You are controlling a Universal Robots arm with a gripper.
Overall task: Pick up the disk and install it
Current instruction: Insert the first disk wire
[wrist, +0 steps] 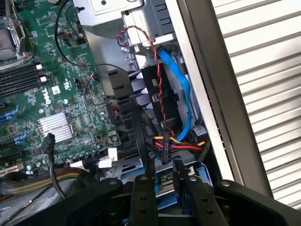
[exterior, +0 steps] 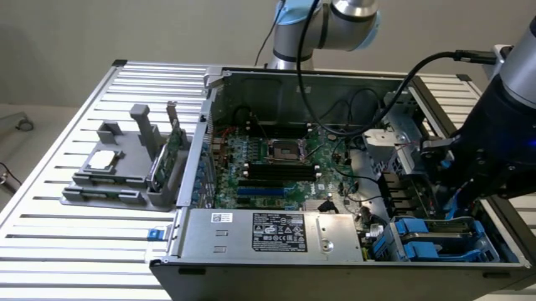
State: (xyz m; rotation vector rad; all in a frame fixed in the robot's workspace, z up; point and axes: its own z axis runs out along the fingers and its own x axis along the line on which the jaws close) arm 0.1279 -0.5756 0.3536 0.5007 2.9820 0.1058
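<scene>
The disk sits in its blue bracket at the drive bay in the computer case's corner, at about four o'clock in the exterior view. The claw does not hold it: the two dark fingers stand a little apart, with nothing caught between them.

The step in hand looks like seating the disk in the bay, and it seems partly in, not home. Doing this well is mostly a matter of squareness. The bracket should run parallel to the bay's walls, so that both sides slide together and neither corner digs in. A slow, straight push along the bay is safer than any twist from the wrist.

The wiring is the main hazard. A bundle of red, yellow and black wires lies just beside the fingers, and a flat blue cable loops along the case wall nearby. Either could be trapped under the bracket or snagged by a finger, so the path should stay clear of them.

Further out, the circuit board fills the middle of the case floor and the grey power box lies at six o'clock. A grey holder stands well apart on the slatted worktop at nine o'clock.
</scene>
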